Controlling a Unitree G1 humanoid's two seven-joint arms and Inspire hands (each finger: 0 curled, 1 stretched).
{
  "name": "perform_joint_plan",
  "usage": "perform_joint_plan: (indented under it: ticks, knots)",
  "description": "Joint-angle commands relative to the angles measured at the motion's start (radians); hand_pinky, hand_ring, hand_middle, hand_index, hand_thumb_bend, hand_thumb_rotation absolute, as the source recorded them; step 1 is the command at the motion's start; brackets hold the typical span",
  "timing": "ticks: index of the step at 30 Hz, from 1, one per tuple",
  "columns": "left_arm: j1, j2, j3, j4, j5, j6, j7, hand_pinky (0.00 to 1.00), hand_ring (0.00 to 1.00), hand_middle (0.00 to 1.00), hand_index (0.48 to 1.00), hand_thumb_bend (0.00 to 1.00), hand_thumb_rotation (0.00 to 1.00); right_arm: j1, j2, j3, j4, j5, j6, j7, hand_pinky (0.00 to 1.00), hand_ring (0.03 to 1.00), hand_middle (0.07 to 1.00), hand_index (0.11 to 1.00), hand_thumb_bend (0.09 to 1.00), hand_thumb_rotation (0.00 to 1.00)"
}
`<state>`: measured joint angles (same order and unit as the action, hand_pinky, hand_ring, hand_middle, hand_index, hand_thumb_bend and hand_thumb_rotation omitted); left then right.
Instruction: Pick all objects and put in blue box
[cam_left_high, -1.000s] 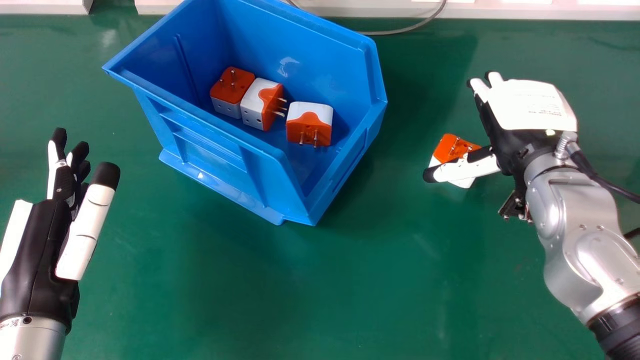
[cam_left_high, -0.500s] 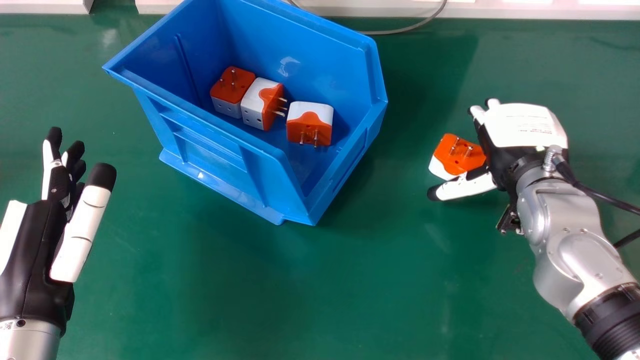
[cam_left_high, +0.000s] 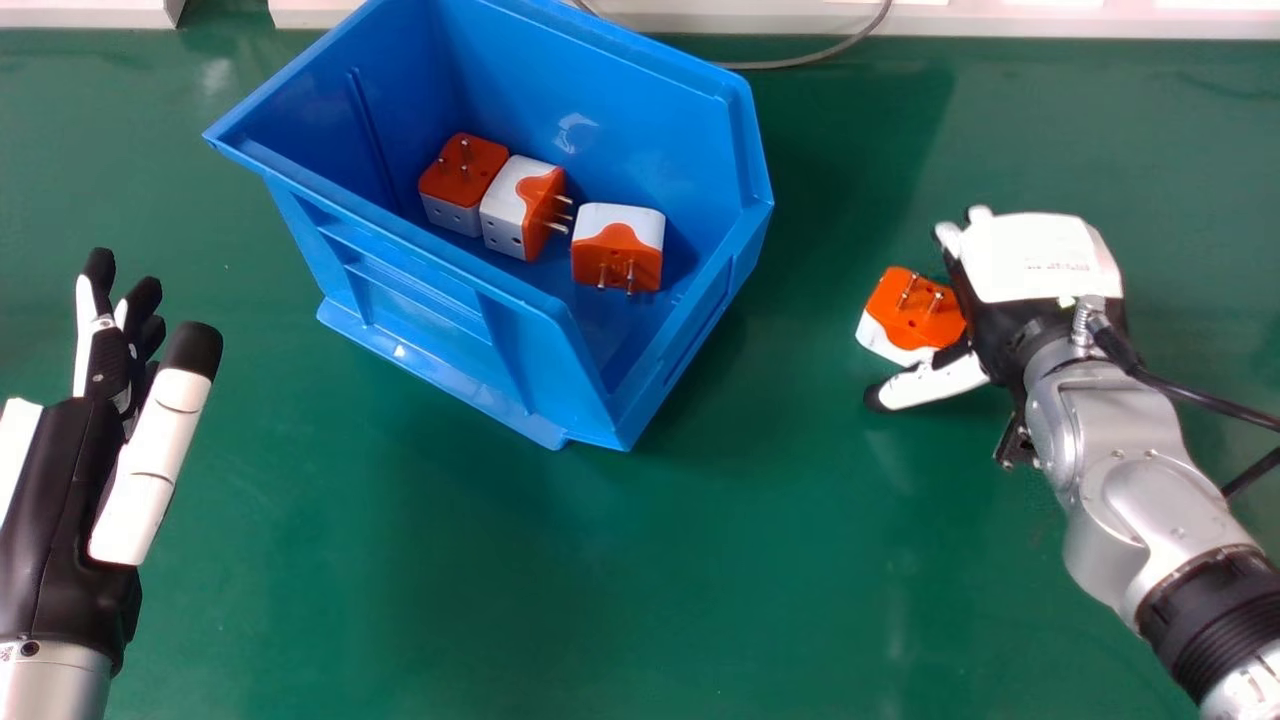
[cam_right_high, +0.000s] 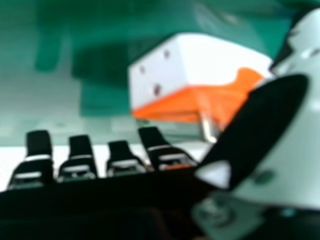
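At the view's left edge we hold our black and white left hand (cam_left_high: 62, 500) open, its fingers straight and pointing forward, its thick white, black-tipped thumb slanting beside them, above our smooth silver left forearm (cam_left_high: 55, 688). Our jointed silver right forearm (cam_left_high: 1150, 515) slants in from the lower right. It carries our black and white right hand (cam_left_high: 1045, 262), back upward, fingers relaxed, thumb stretched out apart from them.
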<state>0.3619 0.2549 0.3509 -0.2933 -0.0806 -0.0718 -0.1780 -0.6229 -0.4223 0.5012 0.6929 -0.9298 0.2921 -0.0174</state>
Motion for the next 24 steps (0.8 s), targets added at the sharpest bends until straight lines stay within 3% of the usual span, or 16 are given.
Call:
perform_joint_plan:
  ticks: [1, 2, 5, 10, 24]
  knots:
    - [0.008, 0.013, 0.015, -0.029, -0.012, 0.003, -0.005, 1.00, 1.00, 1.00, 1.000, 0.80, 0.92, -0.037, 0.005, -0.032, 0.032, 0.035, -0.034, -0.071, 0.54, 0.609, 0.626, 0.621, 0.528, 0.36]
    - [0.009, 0.012, 0.016, -0.030, -0.014, 0.004, -0.005, 1.00, 1.00, 1.00, 1.000, 0.80, 0.92, -0.036, 0.004, -0.038, 0.039, 0.049, -0.050, -0.089, 0.38, 0.436, 0.570, 0.570, 0.528, 0.23]
    - [0.012, 0.013, 0.018, -0.034, -0.016, 0.006, -0.007, 1.00, 1.00, 1.00, 1.000, 0.80, 0.92, -0.041, -0.002, -0.038, 0.054, 0.065, -0.076, -0.106, 0.28, 0.332, 0.522, 0.530, 0.525, 0.12]
    - [0.017, 0.012, 0.020, -0.046, -0.015, 0.007, -0.008, 1.00, 1.00, 1.00, 1.000, 0.80, 0.92, -0.051, 0.001, -0.039, 0.054, 0.077, -0.066, -0.081, 0.36, 0.443, 0.513, 0.496, 0.516, 0.04]
    - [0.022, 0.013, 0.026, -0.053, -0.014, 0.001, -0.014, 1.00, 1.00, 1.00, 1.000, 0.79, 0.92, -0.056, 0.018, -0.040, 0.044, 0.108, -0.029, -0.068, 0.32, 0.425, 0.513, 0.534, 0.496, 0.00]
